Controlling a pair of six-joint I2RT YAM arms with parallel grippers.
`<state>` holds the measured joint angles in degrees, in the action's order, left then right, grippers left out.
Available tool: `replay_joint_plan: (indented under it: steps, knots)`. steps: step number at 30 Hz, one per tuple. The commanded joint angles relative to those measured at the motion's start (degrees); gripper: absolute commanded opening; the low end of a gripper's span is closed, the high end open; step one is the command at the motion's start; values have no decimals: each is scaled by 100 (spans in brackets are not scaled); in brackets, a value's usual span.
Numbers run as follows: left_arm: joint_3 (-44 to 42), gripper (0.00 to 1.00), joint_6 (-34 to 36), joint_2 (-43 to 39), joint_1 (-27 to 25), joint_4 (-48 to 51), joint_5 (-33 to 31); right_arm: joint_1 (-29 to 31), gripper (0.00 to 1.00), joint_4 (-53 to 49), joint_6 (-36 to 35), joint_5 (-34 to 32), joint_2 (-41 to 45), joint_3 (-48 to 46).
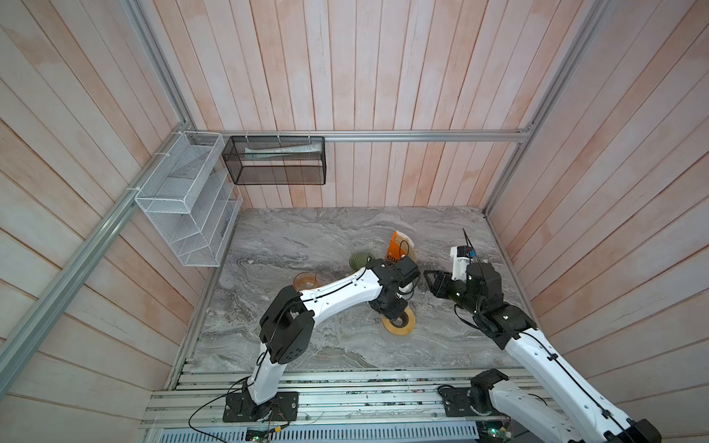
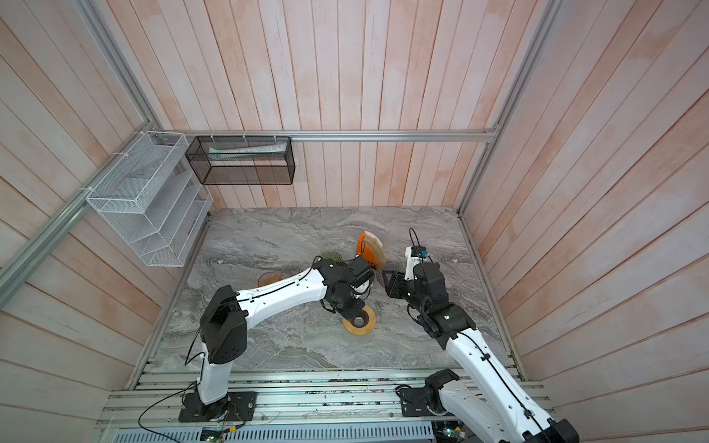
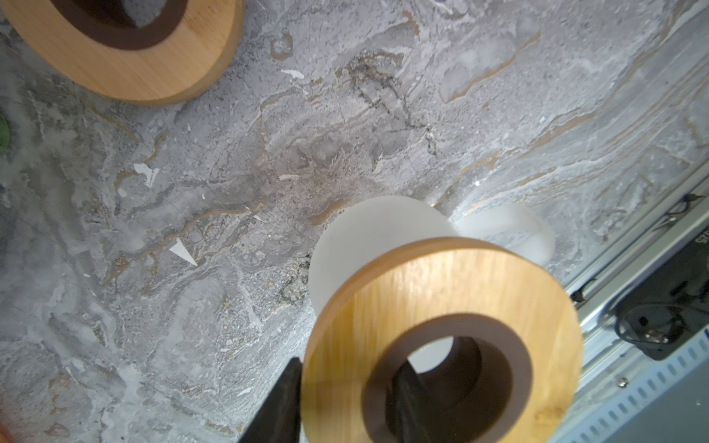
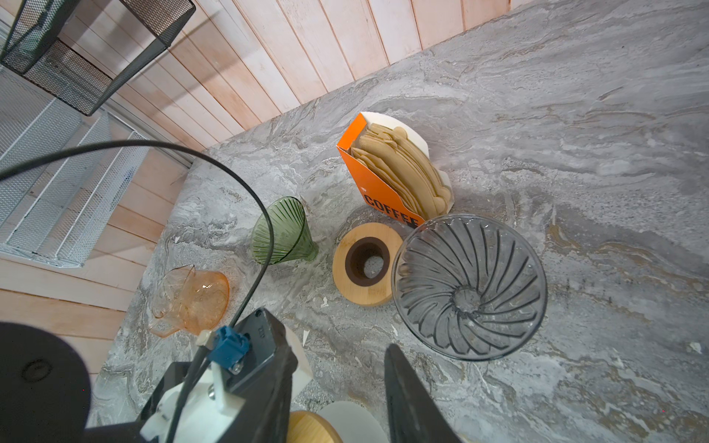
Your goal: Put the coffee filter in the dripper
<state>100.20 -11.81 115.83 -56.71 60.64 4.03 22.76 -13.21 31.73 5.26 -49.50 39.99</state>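
Tan coffee filters [image 4: 403,168] stand in an orange box [image 1: 395,247] marked COFFEE at the back of the marble table. A clear grey ribbed dripper [image 4: 470,285] sits beside the box, mouth up. A green dripper [image 4: 284,234] stands upright. My left gripper [image 3: 347,368] straddles the rim of a wooden ring [image 3: 441,307] that sits on a white cup [image 3: 368,237]: one finger is outside the ring, the other in its hole. How tightly the jaws press is unclear. My right gripper [image 4: 337,345] is open and empty, just in front of the grey dripper.
A second wooden ring [image 4: 364,264] lies flat between the two drippers. An orange glass jug [image 4: 192,299] stands to the left. A white wire rack [image 1: 184,207] and a black mesh basket [image 1: 274,161] hang on the walls. Aluminium rails [image 1: 345,383] border the table's front edge.
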Motion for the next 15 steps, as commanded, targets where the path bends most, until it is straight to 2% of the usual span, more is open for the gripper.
replay_joint_plan:
  steps: [1, 15]
  knots:
    - [210, 42, 39, 9, -25, -46, -30, -35, 41, 117, 44, 50, -28, -96]
    - [237, 43, -4, -86, -25, -117, 19, -35, 41, 100, 62, 26, 1, -126]
